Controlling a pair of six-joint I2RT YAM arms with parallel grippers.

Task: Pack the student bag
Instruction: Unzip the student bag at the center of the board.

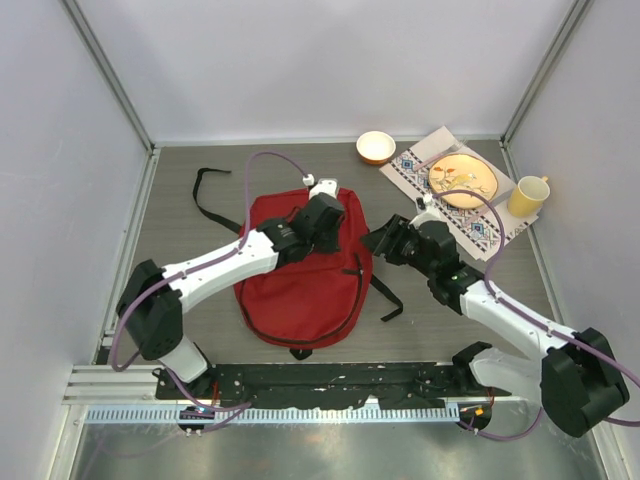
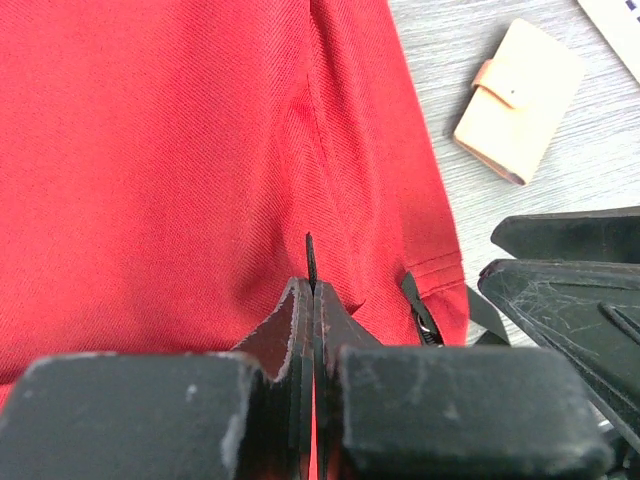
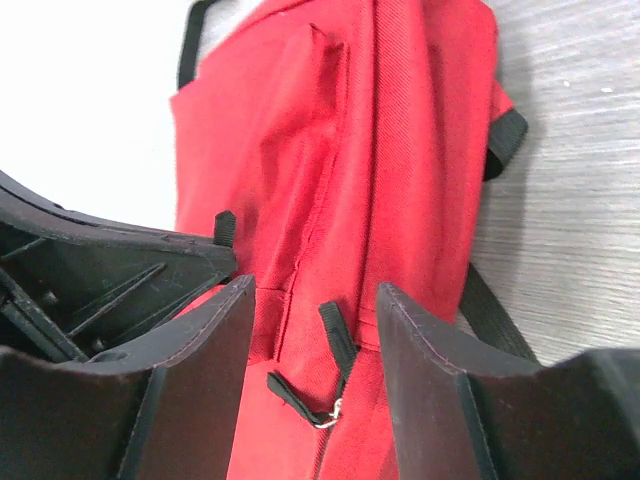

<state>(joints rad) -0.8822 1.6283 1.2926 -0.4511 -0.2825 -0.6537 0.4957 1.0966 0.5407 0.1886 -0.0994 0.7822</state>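
Note:
The red student bag (image 1: 300, 285) lies flat in the middle of the table. My left gripper (image 1: 325, 228) rests on its upper part. In the left wrist view the gripper (image 2: 313, 290) is shut on a thin black tab (image 2: 310, 250) that sticks up from the red bag (image 2: 170, 170); it looks like a zipper pull. My right gripper (image 1: 377, 240) is at the bag's right edge. In the right wrist view it is open (image 3: 312, 295), its fingers either side of two black zipper pulls (image 3: 335, 345) on the bag (image 3: 400, 130), not touching them.
A beige wallet (image 2: 520, 100) lies on the table right of the bag. At the back right are an orange bowl (image 1: 375, 147), a patterned mat (image 1: 408, 165) with an orange plate (image 1: 463, 180), and a yellow cup (image 1: 527, 195). A black strap (image 1: 210, 200) trails left.

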